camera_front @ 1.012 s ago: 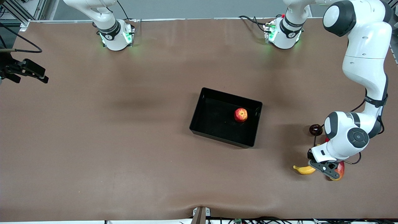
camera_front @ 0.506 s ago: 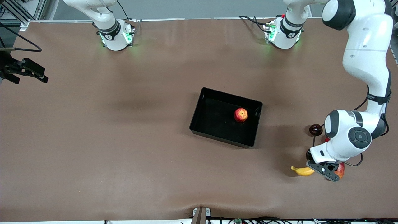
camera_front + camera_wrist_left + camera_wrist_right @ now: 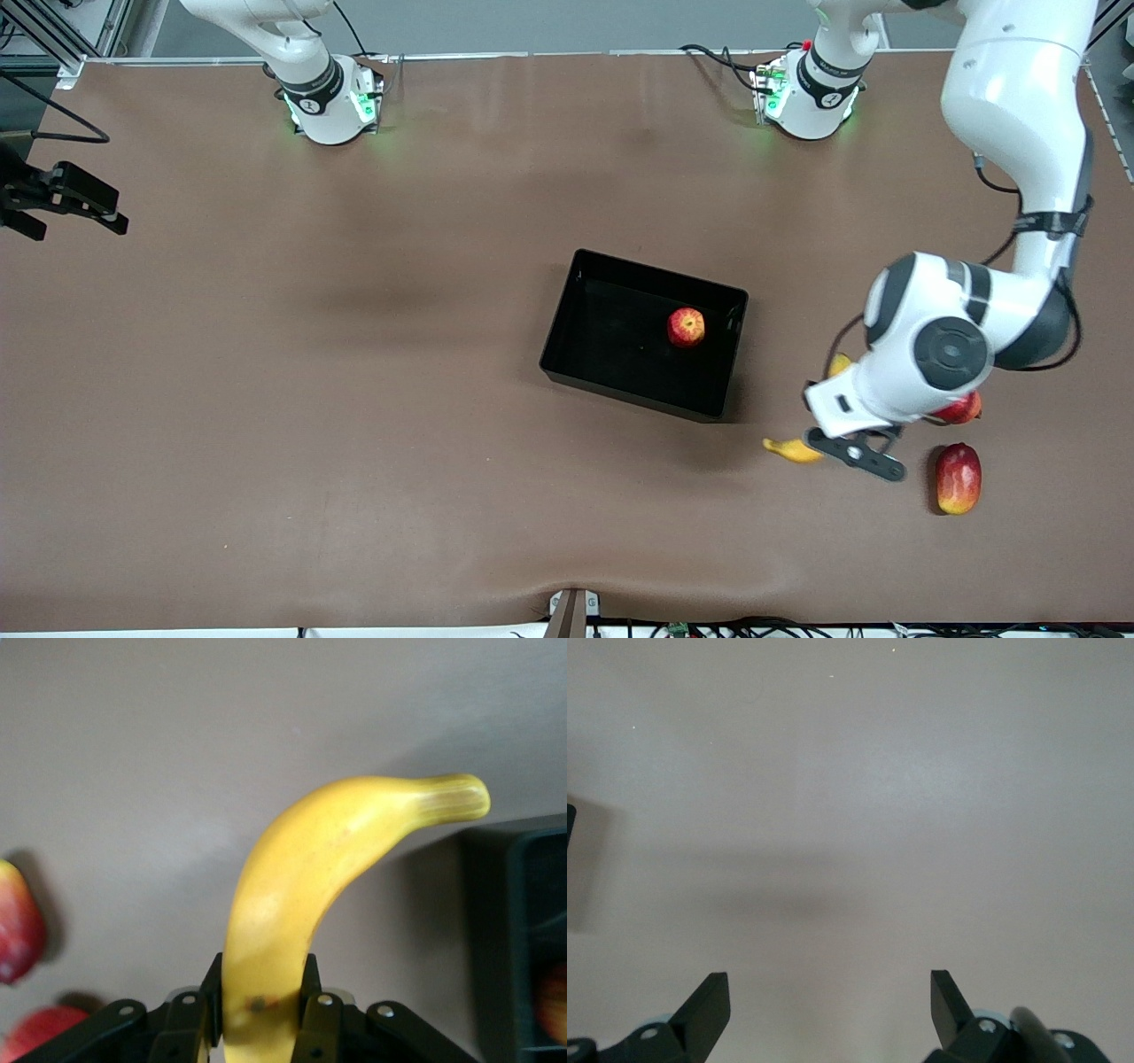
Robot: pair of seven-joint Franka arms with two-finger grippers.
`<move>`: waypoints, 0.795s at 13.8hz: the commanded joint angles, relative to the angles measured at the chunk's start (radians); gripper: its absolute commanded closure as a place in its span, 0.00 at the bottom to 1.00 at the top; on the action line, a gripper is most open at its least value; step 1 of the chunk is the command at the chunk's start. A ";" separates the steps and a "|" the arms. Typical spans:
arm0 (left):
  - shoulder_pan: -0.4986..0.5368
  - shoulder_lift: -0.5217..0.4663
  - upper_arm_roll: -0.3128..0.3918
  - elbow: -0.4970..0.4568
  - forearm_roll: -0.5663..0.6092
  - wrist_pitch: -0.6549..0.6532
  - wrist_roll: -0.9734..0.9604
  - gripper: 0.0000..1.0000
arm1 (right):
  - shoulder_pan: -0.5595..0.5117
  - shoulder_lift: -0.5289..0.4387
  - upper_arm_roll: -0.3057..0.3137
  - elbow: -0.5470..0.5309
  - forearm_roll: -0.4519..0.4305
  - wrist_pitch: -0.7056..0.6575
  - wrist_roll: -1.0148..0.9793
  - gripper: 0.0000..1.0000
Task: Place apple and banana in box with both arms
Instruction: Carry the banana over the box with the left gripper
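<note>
The black box (image 3: 567, 306) stands mid-table with the apple (image 3: 687, 327) lying inside it. My left gripper (image 3: 842, 447) is shut on the yellow banana (image 3: 791, 450) and holds it in the air over the bare table, beside the box toward the left arm's end. In the left wrist view the banana (image 3: 337, 868) curves out from between the fingers (image 3: 307, 979) of the left gripper (image 3: 261, 988), with the box wall (image 3: 496, 930) and the apple (image 3: 554, 1001) at the edge. My right gripper (image 3: 93, 204) is open and empty (image 3: 830, 997) over the right arm's end of the table.
A red-and-yellow mango-like fruit (image 3: 959, 478) lies on the table near the left gripper, nearer the front camera. A smooth red round fruit (image 3: 964, 408) shows partly under the left arm. Both fruits show in the left wrist view (image 3: 18, 921) (image 3: 40, 1036).
The left gripper has risen with the banana and moved toward the box, uncovering the mango-like fruit. The right gripper has drifted slightly toward the table's end.
</note>
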 commanded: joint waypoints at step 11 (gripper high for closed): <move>-0.370 -0.004 -0.036 -0.067 0.019 -0.063 -0.803 1.00 | -0.012 0.004 0.008 0.016 -0.016 -0.011 -0.014 0.00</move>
